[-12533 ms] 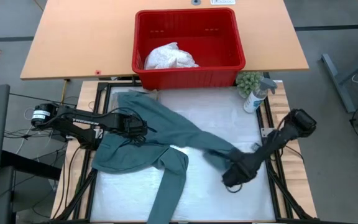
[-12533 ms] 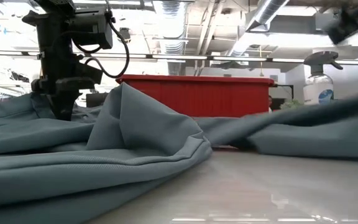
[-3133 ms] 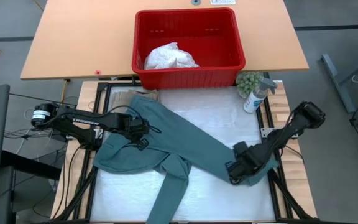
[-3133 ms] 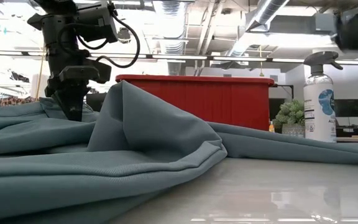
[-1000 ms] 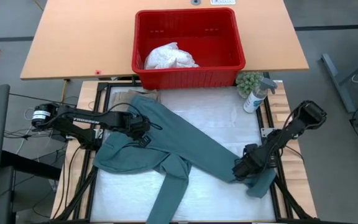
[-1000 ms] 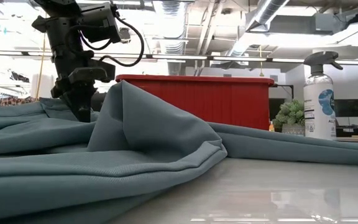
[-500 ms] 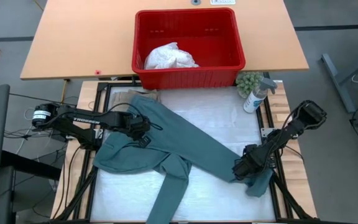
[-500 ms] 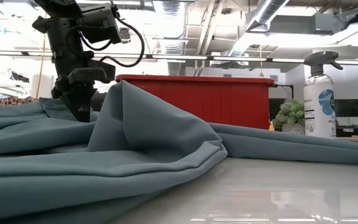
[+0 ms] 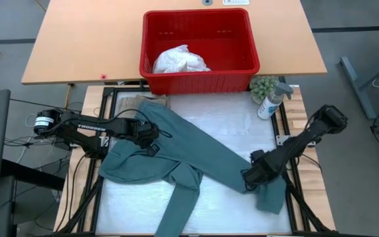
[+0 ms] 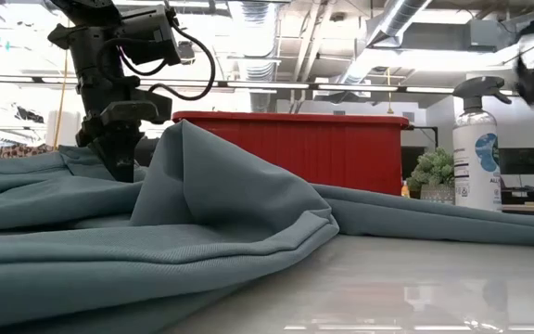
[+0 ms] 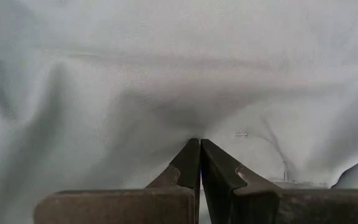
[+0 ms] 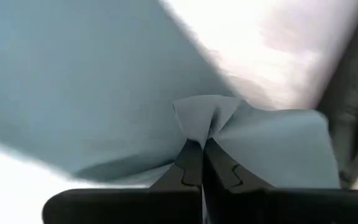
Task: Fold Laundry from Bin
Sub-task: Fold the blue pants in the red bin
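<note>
Soft teal-green cloth, the pair of trousers [image 9: 196,161] lies spread across the middle of the high view on the pale work surface [image 9: 222,115], one leg running toward the lower right and another trailing off the bottom edge; it looks light and limp, drapes into rounded folds in the low view, and would likely slide easily over the smooth top, so it is best taken at a hem or cuff where a doubled edge gives the fingers something to bite. The right gripper [image 9: 250,178] sits low at the lower right of the high view, its arm reaching in from the right edge, and its wrist view shows the jaws pressed together on a pinched ridge of the trouser leg end [image 12: 207,121]. The left gripper [image 9: 151,146] is at centre left of the high view, arm stretched in from the left edge and tipped down onto the garment's body; its fingers [image 11: 194,165] meet tip to tip with the cloth puckered at them, so it appears clenched on a thin fold. The red bin [image 9: 199,78] stands at top centre with a crumpled white garment [image 9: 179,60] inside. A spray bottle [image 9: 269,102] and a small green plant [image 9: 263,85] stand just right of the bin's near corner
</note>
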